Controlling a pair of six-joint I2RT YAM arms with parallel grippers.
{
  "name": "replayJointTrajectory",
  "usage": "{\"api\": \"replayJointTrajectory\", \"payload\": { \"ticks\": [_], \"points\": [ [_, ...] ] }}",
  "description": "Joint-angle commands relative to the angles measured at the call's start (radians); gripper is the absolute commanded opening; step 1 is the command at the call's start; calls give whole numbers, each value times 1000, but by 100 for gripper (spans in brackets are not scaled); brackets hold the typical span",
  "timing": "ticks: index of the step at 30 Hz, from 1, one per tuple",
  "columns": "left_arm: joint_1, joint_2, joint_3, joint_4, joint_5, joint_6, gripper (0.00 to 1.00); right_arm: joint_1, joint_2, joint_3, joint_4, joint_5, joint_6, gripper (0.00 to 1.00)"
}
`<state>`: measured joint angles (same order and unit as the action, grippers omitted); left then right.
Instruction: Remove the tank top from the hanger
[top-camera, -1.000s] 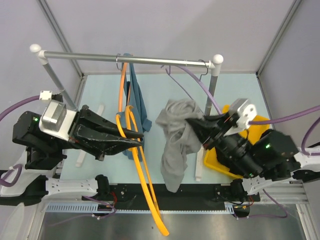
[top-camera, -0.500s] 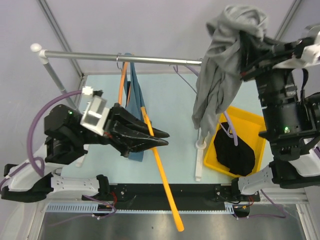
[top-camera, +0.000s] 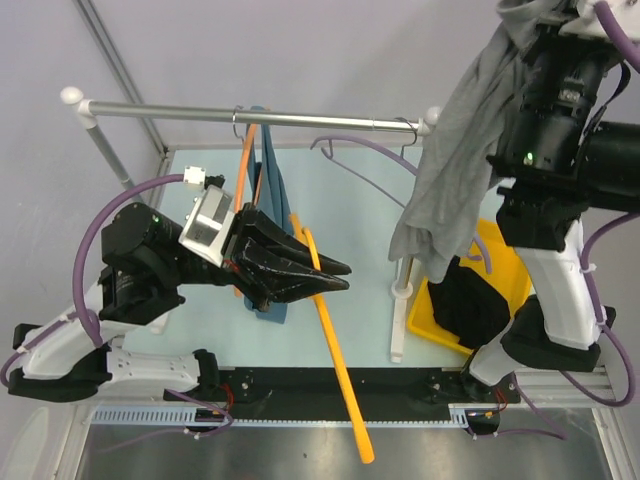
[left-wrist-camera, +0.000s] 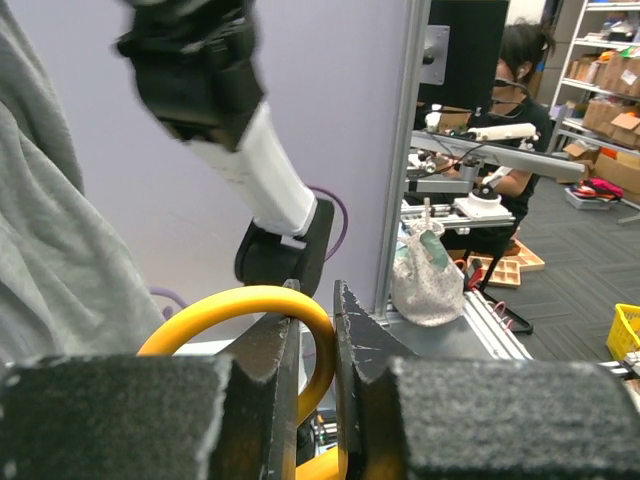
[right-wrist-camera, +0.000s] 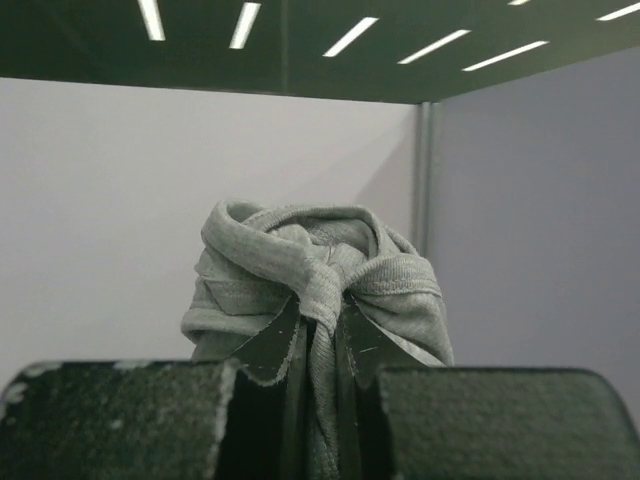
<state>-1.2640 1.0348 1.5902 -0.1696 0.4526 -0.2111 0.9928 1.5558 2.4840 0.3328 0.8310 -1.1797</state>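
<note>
Hanger: orange, left of centre, one arm slanted out past the near edge of the worktop.
Left fingers: pinched on the hanger.
Tank top: grey, bunched at the top, hung high over the far right corner, apart from the hanger.
Right fingers: pressed together on a fold of the tank top.
Rail: set along the far edge; a blue garment is hung from it.
Bin: yellow, at the right edge; dark cloth is held inside.

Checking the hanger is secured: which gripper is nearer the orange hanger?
Left. The left gripper is clamped on the orange hanger; the right gripper is high up off to the right, gripping the gray tank top.
</note>
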Motion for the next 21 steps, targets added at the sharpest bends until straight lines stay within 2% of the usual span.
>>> {"api": "replayJointTrajectory", "payload": {
  "ticks": [1,3,4,5,7,8,9,11,13,14,17,18,21],
  "points": [
    [-3,24,53,27,40,-43,0,-326,16,27,-23,-59,159,0],
    [-3,40,66,21,61,-59,0,-487,-3,-17,-124,-76,286,0],
    [-3,47,76,4,61,-62,0,-561,-10,-46,-162,-81,445,0],
    [-2,54,94,-8,64,-65,0,-711,-16,-51,-264,-104,522,0],
    [-2,73,111,-42,67,-68,0,-819,-20,-69,-375,-133,668,0],
    [2,80,125,-51,73,-68,0,-914,-29,-92,-441,-162,774,0],
    [3,83,128,-59,80,-70,0,-948,-58,-124,-460,-179,816,0],
    [9,90,125,-67,83,-73,0,-1034,-98,-268,-480,-222,912,0],
    [14,90,117,-65,84,-76,0,-1065,-175,-393,-479,-239,959,0],
    [20,91,111,-61,87,-76,0,-1074,-203,-530,-474,-253,980,0],
    [40,90,88,-31,101,-106,0,-1094,-334,-750,-445,-262,1057,0],
    [43,90,82,-12,109,-114,0,-1096,-364,-869,-448,-273,1109,0],
    [57,102,82,-1,124,-135,0,-1096,-473,-1067,-478,-308,1196,0]
  ]
}}
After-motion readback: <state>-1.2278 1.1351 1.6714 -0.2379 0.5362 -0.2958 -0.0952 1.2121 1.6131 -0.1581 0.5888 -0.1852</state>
